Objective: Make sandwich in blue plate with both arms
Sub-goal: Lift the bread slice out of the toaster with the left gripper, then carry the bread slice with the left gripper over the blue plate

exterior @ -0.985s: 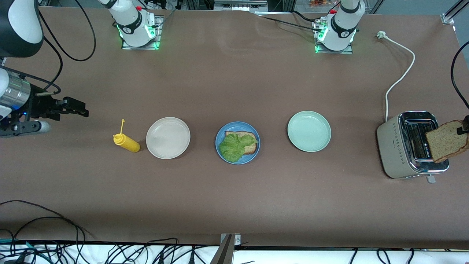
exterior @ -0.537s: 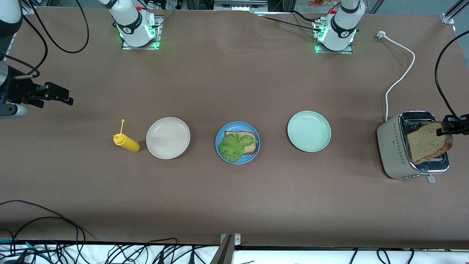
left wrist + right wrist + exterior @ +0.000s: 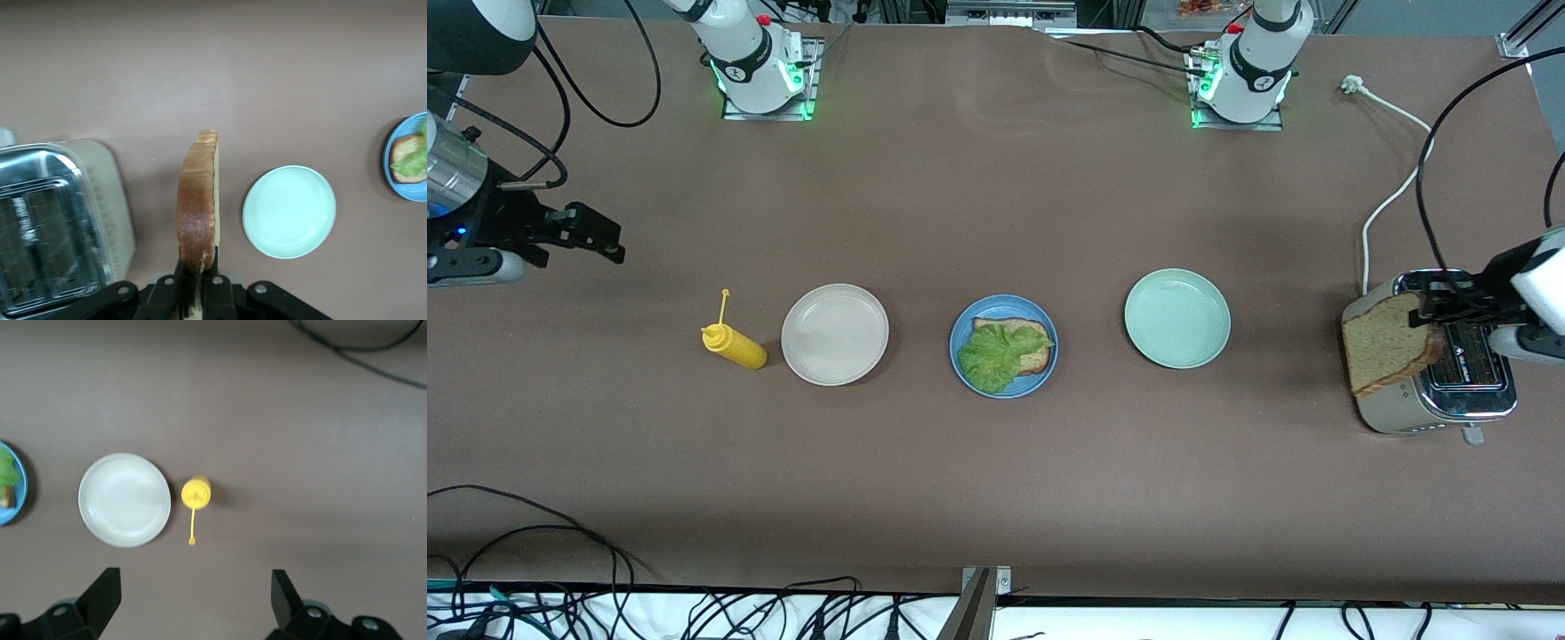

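Left hand (image 3: 1436, 307) is pinching the top bread slice (image 3: 1387, 356) over the toaster (image 3: 1449, 391); lay it flat, probably squarely, onto lettuce (image 3: 996, 356) in the blue plate (image 3: 960, 333); right hand (image 3: 609, 244) is waiting spread

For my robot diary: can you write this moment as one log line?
left gripper: shut on bread slice, over toaster | right gripper: open, waiting | blue plate: bread, lettuce

a robotics lab bench, dressed up as a kitchen counter.
you're looking at two arm bases (image 3: 763, 67) bolted to a brown-covered table (image 3: 996, 498), aluminium framing (image 3: 1525, 31) along its edge and loose black cables (image 3: 525, 569) spilling off it; the toaster (image 3: 1427, 356), plates and yellow squeeze bottle (image 3: 734, 345) are only props.
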Motion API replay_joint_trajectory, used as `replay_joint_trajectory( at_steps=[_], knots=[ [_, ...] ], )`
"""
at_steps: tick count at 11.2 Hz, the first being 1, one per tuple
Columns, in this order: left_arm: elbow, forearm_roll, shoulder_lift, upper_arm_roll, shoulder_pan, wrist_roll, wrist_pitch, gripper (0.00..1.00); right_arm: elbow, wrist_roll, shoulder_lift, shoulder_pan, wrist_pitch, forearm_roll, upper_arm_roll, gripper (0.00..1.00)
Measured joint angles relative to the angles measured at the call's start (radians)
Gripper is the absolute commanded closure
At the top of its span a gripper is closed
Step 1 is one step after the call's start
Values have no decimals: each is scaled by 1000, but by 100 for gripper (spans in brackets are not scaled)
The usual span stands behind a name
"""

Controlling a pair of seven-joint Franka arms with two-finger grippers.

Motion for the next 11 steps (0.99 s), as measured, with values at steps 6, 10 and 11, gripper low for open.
replay_joint_trajectory(
  at_steps=[6,10,11],
  knots=[
    [-5,-1,35,-204,-8,-300,0,100,-28,1,-14,-4,43,-8,-25,0],
    [-6,-68,67,-266,-42,-394,3,100,-36,0,-24,-5,8,-8,-33,0],
    [-6,-80,77,-273,-56,-429,17,100,-39,0,-24,-5,6,-8,-33,0]
  ],
)
